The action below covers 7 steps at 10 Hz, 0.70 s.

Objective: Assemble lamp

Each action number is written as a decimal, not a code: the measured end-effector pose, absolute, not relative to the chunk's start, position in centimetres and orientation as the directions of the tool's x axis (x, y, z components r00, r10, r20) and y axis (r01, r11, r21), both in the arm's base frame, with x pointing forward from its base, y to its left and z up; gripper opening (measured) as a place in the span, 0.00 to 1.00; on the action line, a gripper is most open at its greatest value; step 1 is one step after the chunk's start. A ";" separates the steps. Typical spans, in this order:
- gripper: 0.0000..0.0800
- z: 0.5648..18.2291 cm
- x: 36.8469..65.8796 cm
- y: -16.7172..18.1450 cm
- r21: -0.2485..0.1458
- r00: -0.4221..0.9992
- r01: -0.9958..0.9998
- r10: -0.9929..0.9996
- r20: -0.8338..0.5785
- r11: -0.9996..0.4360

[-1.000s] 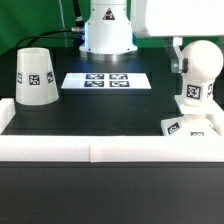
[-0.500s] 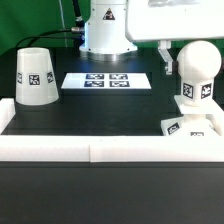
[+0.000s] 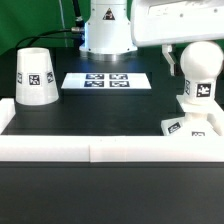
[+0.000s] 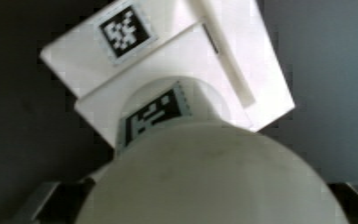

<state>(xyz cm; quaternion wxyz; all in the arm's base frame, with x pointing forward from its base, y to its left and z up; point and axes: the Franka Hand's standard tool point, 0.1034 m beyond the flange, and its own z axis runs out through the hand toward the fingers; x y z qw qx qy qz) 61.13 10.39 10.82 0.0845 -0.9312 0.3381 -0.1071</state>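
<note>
So compared to a second ago, you've turned the bulb (image 3: 203,72) about its upright axis. It was upright then too, and now it's still standing close to upright and sitting a touch further toward the exterior view's right. The gripper (image 3: 196,60) is clamping the bulb's round head, with fingers (image 4: 51,200) showing on both sides of it in the wrist view. The bulb is standing in the socket of the flat base (image 3: 188,126) at the near right. I can't tell whether the stem is fully in the base yet. The base is sitting just beside the white border rail (image 3: 100,150), which is running along the near edge, so room is tight there. The black table (image 3: 95,115) is lying open in the middle, near of the marker board (image 3: 105,80). The shade (image 3: 35,75) is standing well apart on the exterior view's left. All three parts are looking matte white, with square black-and-white markers.
</note>
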 end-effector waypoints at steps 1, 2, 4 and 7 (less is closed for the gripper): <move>0.72 10.8 61.1 10.4 -0.238 0.719 -0.648 -0.684 0.124 -0.723; 0.74 10.7 61.1 10.4 -0.241 0.708 -0.660 -0.697 0.118 -0.711; 0.85 10.7 61.0 10.4 -0.234 0.740 -0.625 -0.660 0.129 -0.745; 0.87 11.1 61.4 9.9 -0.188 0.884 -0.399 -0.431 0.181 -0.898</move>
